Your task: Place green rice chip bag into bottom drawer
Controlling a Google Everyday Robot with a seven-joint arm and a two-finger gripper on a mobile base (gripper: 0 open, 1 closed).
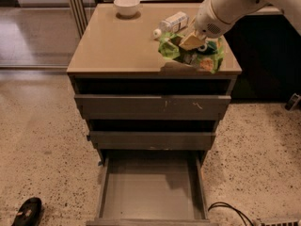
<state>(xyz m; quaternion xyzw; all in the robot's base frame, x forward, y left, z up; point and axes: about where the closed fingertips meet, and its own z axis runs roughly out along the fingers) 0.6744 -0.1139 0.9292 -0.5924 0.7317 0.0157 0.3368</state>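
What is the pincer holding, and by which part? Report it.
The pincer is holding the middle of the green chip bag, which lies on the cabinet top.

The single camera looks steeply down from above and in front of the cabinet [117, 46], facing its drawer fronts from fairly near — the open bottom drawer [153, 192] runs off the lower edge. The gripper [192, 41] sits upper right, holding the green rice chip bag [211, 56].

Smooth white rounded arm [228, 4], tan pincer [191, 42] at the cabinet top [117, 46]
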